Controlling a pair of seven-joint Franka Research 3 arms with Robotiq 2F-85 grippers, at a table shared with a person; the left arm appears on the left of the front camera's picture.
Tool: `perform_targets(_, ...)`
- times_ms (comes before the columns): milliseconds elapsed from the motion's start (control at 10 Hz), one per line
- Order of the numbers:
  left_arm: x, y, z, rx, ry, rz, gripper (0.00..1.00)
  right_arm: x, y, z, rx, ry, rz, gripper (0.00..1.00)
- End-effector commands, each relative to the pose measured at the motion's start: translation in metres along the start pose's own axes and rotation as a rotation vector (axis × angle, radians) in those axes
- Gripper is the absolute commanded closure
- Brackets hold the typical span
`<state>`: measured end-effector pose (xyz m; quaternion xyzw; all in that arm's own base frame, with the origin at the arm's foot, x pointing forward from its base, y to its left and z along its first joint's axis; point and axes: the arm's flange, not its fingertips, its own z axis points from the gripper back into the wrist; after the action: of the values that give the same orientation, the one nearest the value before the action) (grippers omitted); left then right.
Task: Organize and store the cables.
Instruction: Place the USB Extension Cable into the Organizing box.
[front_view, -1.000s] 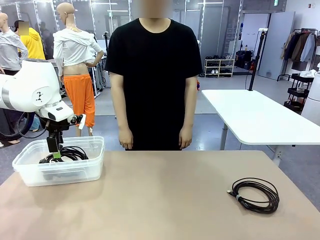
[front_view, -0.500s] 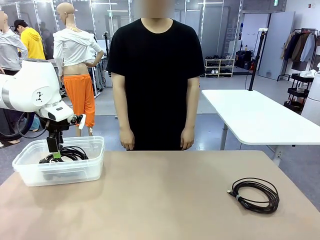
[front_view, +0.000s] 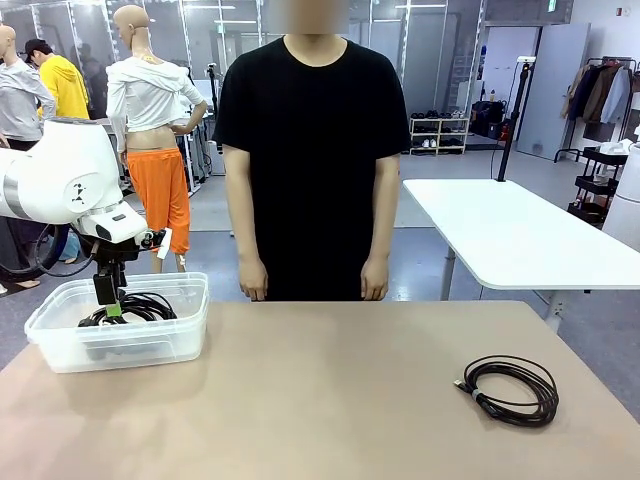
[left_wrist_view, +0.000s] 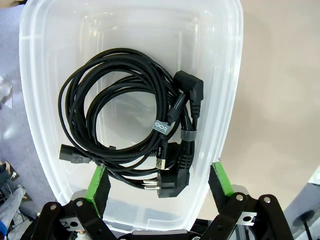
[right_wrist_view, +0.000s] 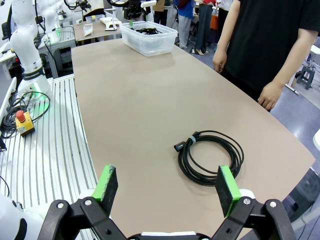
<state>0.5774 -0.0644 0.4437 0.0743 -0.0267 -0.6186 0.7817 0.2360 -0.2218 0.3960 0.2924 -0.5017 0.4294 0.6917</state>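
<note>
Several black cables (front_view: 140, 305) lie coiled in a clear plastic bin (front_view: 150, 352) at the table's far left. My left gripper (front_view: 110, 305) hangs open just above them. The left wrist view looks straight down into the bin (left_wrist_view: 235, 75): the coiled cables (left_wrist_view: 162, 127) rest on its floor, and the left gripper (left_wrist_view: 159, 182) holds nothing. One more coiled cable (front_view: 480, 397) lies loose on the table at the near right. My right gripper (right_wrist_view: 167, 185) hovers open short of this cable (right_wrist_view: 185, 162), well above the table.
A person stands at the far edge of the tan table (front_view: 320, 400), both hands (front_view: 252, 285) hanging down. A white table (front_view: 500, 230) stands behind on the right. Beside the table, the right wrist view shows a slatted platform with a red stop button (right_wrist_view: 22, 120).
</note>
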Motion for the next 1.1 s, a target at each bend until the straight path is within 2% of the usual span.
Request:
perform_targets(0, -0.001, 0.001, 0.000, 0.001, 0.006, -0.001, 0.00, 0.001, 0.000, 0.001, -0.007, -0.012, 0.018, 0.00)
perform_targets(300, 0.000, 0.000, 0.000, 0.000, 0.000, 0.000, 0.00, 0.000, 0.000, 0.000, 0.000, 0.000, 0.000, 0.00)
perform_targets(400, -0.003, -0.003, 0.020, -0.056, -0.061, 0.093, 0.00, 0.016, 0.004, 0.004, -0.037, 0.139, -0.045, 0.00)
perform_targets(500, -0.012, -0.012, 0.043, -0.058, -0.081, 0.128, 0.00, 0.039, 0.007, 0.004, -0.028, 0.193, -0.077, 0.00)
perform_targets(700, -0.040, -0.044, 0.085, -0.096, -0.219, 0.197, 0.00, 0.089, 0.011, -0.003, -0.029, 0.322, -0.081, 0.00)
perform_targets(900, -0.076, -0.098, 0.119, -0.129, -0.324, 0.266, 0.00, 0.138, 0.015, -0.011, 0.003, 0.408, -0.093, 0.00)
perform_targets(1000, -0.095, -0.120, 0.127, -0.136, -0.459, 0.261, 0.00, 0.156, 0.013, -0.016, 0.008, 0.435, -0.134, 0.00)
